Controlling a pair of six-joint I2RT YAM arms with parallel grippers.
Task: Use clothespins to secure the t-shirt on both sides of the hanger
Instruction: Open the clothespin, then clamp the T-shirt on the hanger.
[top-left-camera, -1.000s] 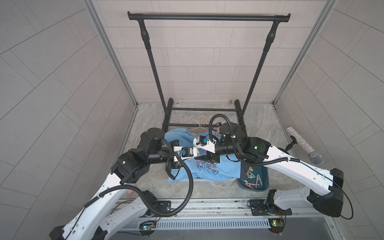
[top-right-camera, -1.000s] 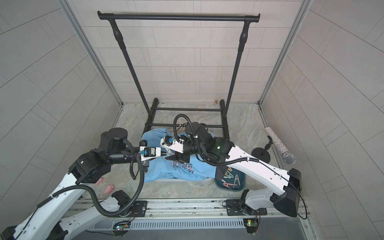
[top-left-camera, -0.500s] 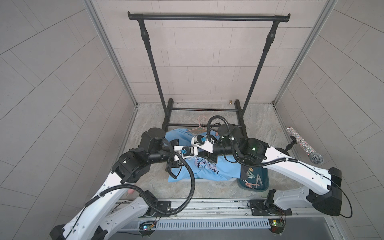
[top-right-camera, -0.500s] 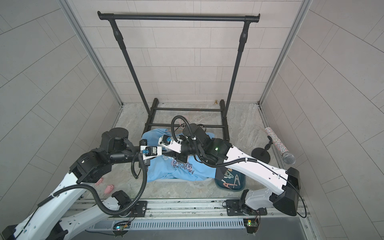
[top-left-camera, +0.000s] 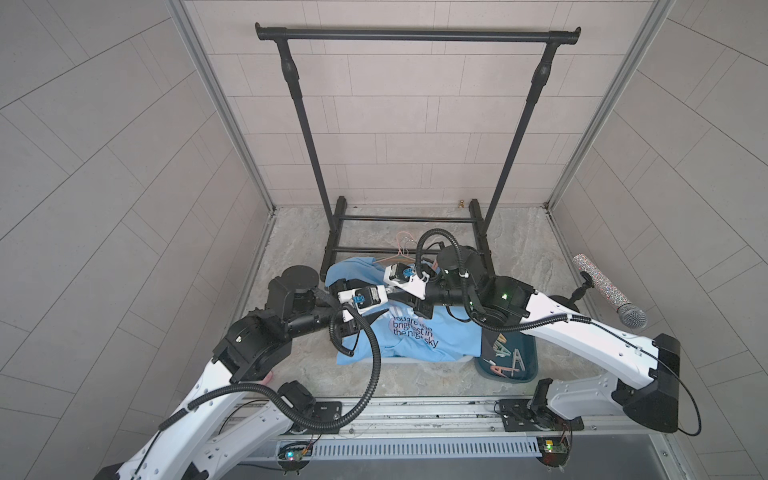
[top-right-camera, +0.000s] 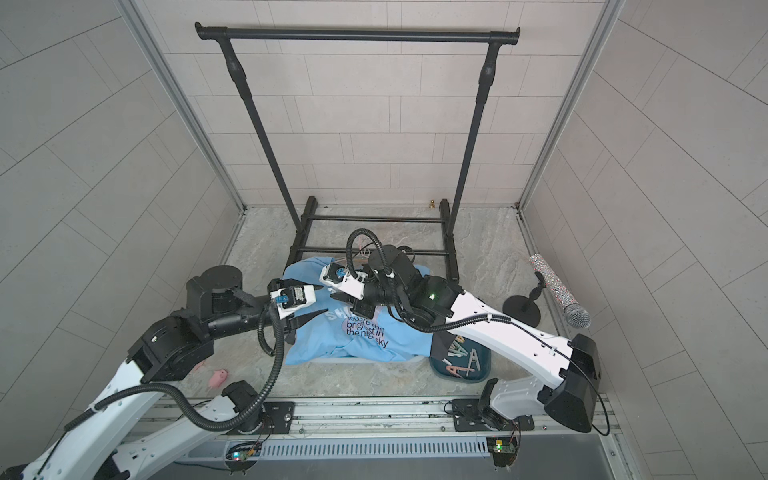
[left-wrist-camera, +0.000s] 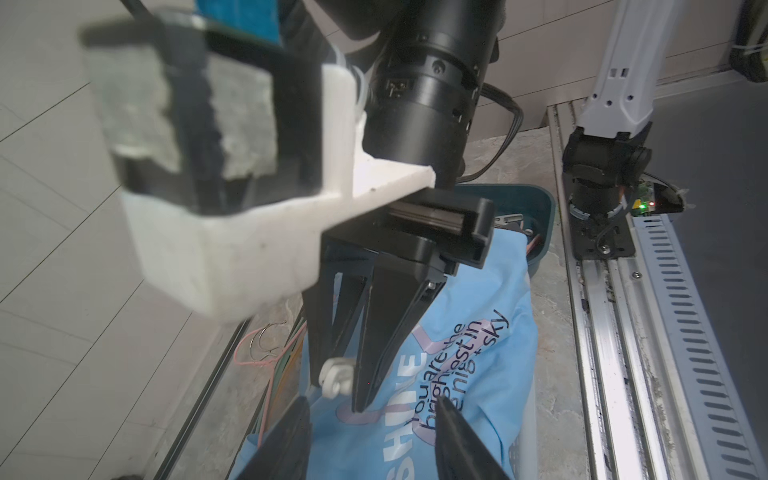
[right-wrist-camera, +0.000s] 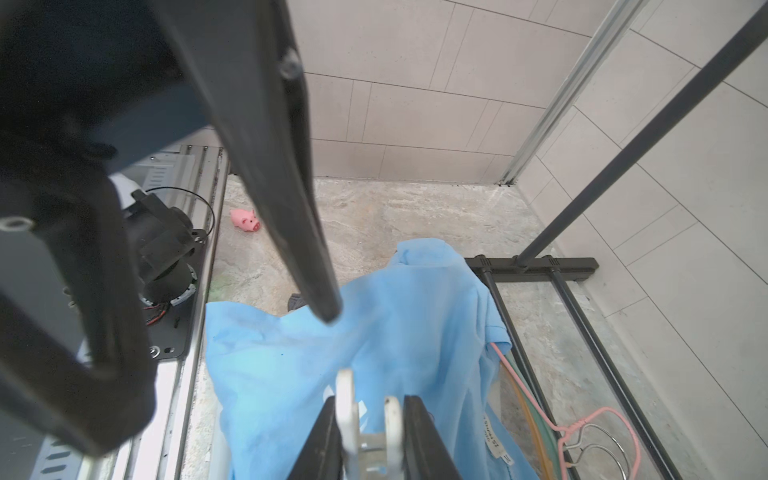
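White clothespin (left-wrist-camera: 333, 376), pinched in the nearly closed right gripper (right-wrist-camera: 370, 419) above the blue t-shirt (top-right-camera: 332, 336) at mid-floor, left gripper (top-right-camera: 323, 298) half open and empty beside it: a skewed pinch may let the sprung peg twist free before reaching the hanger (right-wrist-camera: 530, 401).

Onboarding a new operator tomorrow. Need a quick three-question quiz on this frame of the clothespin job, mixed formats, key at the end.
1. True or false: the left tool grips the white clothespin.
2. The spare clothespins lie: A) in the teal bin; B) on the rack's top bar; C) clipped to the t-shirt.
3. Fill in: the pink toy on the floor is a ___.
Key: 1 false, the right tool holds it and the left tool stands open; 2 A; 3 pig.
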